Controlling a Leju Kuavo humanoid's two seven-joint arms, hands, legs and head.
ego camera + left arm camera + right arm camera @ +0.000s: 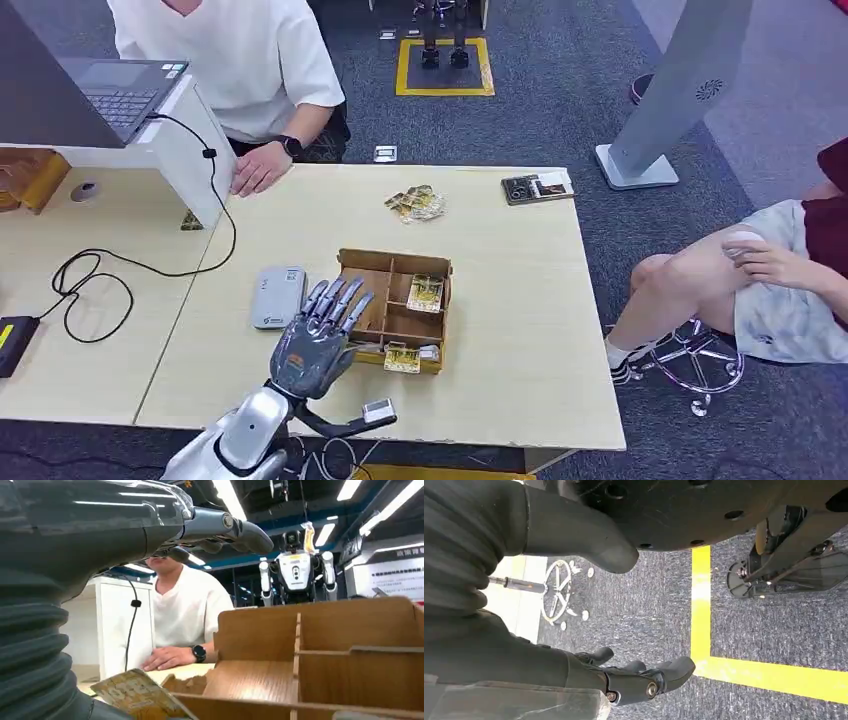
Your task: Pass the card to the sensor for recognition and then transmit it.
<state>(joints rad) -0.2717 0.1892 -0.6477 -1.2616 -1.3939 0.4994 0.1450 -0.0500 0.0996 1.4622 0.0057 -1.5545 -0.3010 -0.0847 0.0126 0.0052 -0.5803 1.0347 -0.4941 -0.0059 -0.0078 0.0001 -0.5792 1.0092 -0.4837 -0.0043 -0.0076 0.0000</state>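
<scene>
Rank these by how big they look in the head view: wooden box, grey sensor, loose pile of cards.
1. wooden box
2. grey sensor
3. loose pile of cards, though it lies farther from the camera, which shrinks it.

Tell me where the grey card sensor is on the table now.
In the head view, the grey sensor lies flat on the table, just left of the wooden box and ahead of the left hand.

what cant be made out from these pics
- Print on the cards in the wooden box: too small in the head view.
- Whether the left hand touches a card: the hand's back covers the box's near corner in the head view; the left wrist view cuts the card at the edge.
- Markings on the grey sensor: too small.
- Right hand palm: its fingers hang over carpet, the wrist cover hides the rest.
</scene>
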